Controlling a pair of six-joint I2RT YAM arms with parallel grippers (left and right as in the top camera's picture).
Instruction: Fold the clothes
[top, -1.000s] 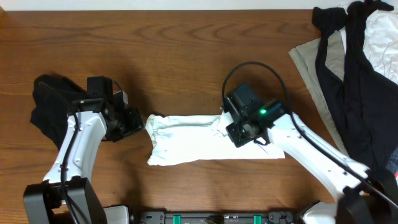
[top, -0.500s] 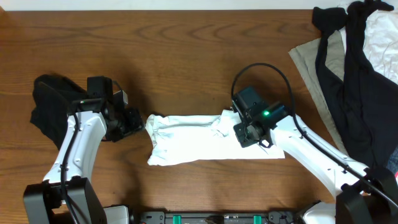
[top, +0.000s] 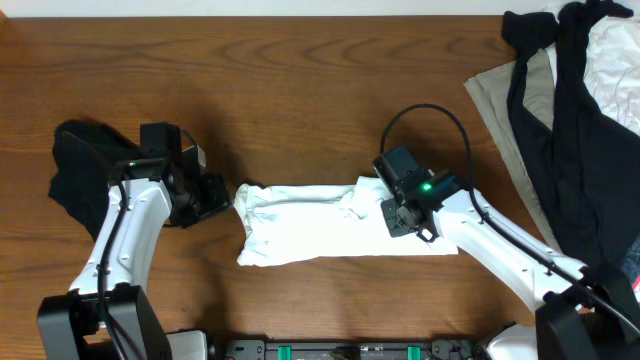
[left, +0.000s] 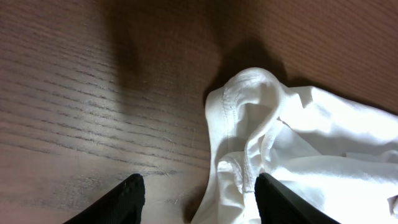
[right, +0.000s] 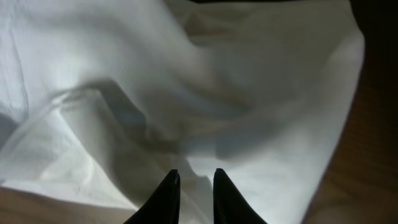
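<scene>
Lying on the table (top: 300, 100), the shirt (top: 300, 225) has the left tool (left: 200, 193) released at its end, the right tool (right: 193, 183) nearly clenched over it, grip unclear.

both arms: white moulded link shells, black joint housings.
left arm (top: 125, 232): boxy black wrist block at its 12 o'clock end, thin black cable along the white link.
right arm (top: 500, 247): same shell, black wrist module, green LED (top: 428, 184) lit on the module's 3 o'clock side. black cable loop (top: 424, 108) arcs off the module toward 12 o'clock, and runs on down the link.
left gripper (left: 199, 193): matte black fingers, rounded tips, grainy finish.
right gripper (right: 194, 186): black fingers, slimmer, tapering to points.
base bar (top: 330, 350) at 6 o'clock in the overhead view: black, green tabs.
</scene>
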